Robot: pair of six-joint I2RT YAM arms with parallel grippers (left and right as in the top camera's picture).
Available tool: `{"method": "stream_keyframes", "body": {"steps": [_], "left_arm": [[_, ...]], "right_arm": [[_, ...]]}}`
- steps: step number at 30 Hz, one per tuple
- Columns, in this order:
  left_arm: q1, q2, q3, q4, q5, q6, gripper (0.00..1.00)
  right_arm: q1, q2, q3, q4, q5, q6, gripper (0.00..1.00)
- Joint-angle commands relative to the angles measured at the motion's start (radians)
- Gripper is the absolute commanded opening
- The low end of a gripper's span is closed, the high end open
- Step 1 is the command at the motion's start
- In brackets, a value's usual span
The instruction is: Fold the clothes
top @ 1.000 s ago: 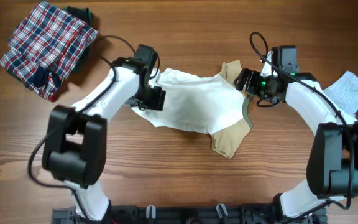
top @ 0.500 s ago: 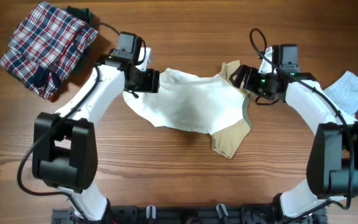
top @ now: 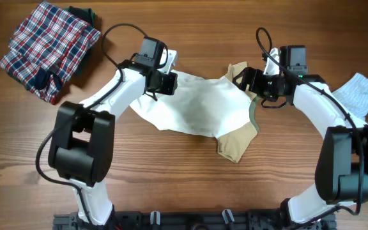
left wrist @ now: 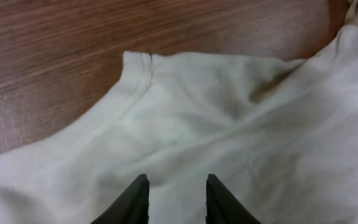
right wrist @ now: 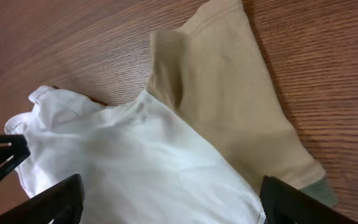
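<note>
The cream-white top (top: 200,108) lies spread mid-table, the left gripper (left wrist: 176,186) narrowly parted and empty above its far left edge, the right gripper (right wrist: 171,180) wide apart above the tan sleeve (right wrist: 229,106); seemingly the grasping step, both next need to descend and pinch cloth.

The top (top: 197,108) is plain cream-white in its body. Its sleeve parts (top: 238,145) are tan-beige, with a thin olive edge (right wrist: 321,191) at the end of one. The pale blue garment (top: 365,91) seems to have fine white stripes, but the overhead view is too small to be sure. The checked cloth (top: 46,46) is red, navy and white, and lies over a dark green piece (top: 82,13). The table (top: 171,191) is reddish-brown wood with grain. The left arm (top: 117,96) and right arm (top: 324,105) are white with black joints. The left gripper (left wrist: 177,182) and right gripper (right wrist: 171,180) have black fingers.
</note>
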Motion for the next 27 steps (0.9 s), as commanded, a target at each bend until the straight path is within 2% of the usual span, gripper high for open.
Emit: {"method": "stream_keyframes", "body": {"steps": [1,4,9,14,20,27], "left_arm": [[0.001,0.039,0.001,0.058,0.019,0.021,0.23],[0.001,0.068,0.001,0.098,0.019,0.021,0.17],[0.001,0.088,0.001,0.132,0.018,0.021,0.17],[0.009,0.090,0.001,0.154,-0.046,0.021,0.17],[0.037,0.092,0.001,0.176,-0.044,0.020,0.17],[0.035,0.091,0.001,0.161,0.065,0.020,0.11]], "right_arm": [[0.006,0.019,0.021,-0.007,-0.040,-0.009,0.78],[0.011,0.019,0.021,-0.014,-0.039,-0.010,0.65],[0.013,0.019,0.021,-0.015,-0.039,-0.009,0.50],[0.013,0.019,0.021,-0.031,-0.039,-0.010,0.50],[0.013,0.019,0.021,-0.032,-0.039,-0.010,0.50],[0.013,0.019,0.021,-0.037,-0.039,-0.011,0.50]]}}
